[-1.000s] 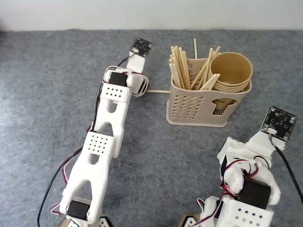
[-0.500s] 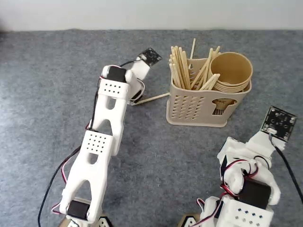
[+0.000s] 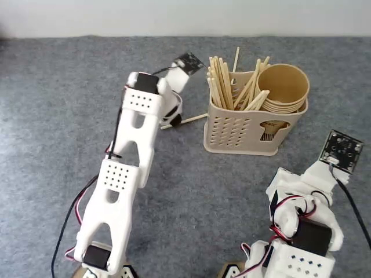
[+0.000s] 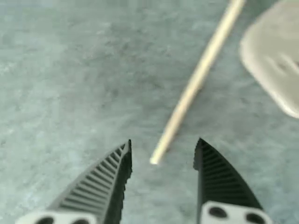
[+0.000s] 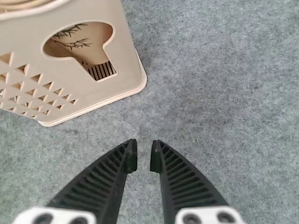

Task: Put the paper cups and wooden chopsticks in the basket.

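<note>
One wooden chopstick [image 3: 191, 119] lies loose on the grey mat just left of the beige basket [image 3: 240, 136]. In the left wrist view the chopstick [image 4: 196, 84] slants away and its near end sits between the fingers of my open left gripper [image 4: 163, 148], which do not clamp it. The basket holds several chopsticks [image 3: 223, 81] and a stack of paper cups [image 3: 282, 87]. My right gripper [image 5: 143, 156] is shut on nothing, well above the mat a short way in front of the basket [image 5: 70, 93].
The basket's corner [image 4: 275, 60] lies close beyond the left gripper. The right arm [image 3: 301, 214] sits folded at the front right. Grey mat [image 3: 69, 104] stretches open to the left of the left arm and between the two arms.
The left wrist has turned and shifted toward the front. The loose chopstick has swung from level to slanted. The right arm has kept still.
</note>
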Controlling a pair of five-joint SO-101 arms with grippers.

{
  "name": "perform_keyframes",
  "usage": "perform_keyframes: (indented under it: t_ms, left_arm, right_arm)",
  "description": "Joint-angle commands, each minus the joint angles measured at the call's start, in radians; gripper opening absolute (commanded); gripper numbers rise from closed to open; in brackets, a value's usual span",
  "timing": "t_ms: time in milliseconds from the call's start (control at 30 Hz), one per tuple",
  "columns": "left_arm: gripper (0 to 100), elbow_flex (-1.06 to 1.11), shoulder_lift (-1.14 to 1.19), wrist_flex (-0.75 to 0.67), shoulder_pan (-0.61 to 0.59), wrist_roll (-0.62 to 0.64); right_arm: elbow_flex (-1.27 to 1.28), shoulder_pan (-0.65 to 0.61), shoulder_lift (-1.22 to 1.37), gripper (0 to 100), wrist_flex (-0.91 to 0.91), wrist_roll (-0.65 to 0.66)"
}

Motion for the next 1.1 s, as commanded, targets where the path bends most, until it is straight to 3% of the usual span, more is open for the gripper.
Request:
perform_keyframes:
  t_ms: [0,267,567,833,1067]
  left_arm:
    - [21,0.058,-0.072,0.005,0.032,-0.048]
    - [17,0.067,0.014,-0.141,-0.015,-0.054]
    - [5,0.067,0.064,0.005,0.028,-0.196]
    - [1,0.067,0.052,0.021,0.023,-0.193]
    - [1,0.068,-0.054,0.021,-0.081,-0.126]
  right_arm:
    - [-0.005,0.007,-0.010,6.4,-0.001,-0.009]
    - [-0.005,0.007,-0.010,6.4,-0.001,-0.009]
    - [-0.005,0.007,-0.010,6.4,-0.001,-0.009]
    - [-0.005,0.007,-0.010,6.4,-0.001,-0.009]
    - [-0.005,0.007,-0.010,6.4,-0.001,-0.009]
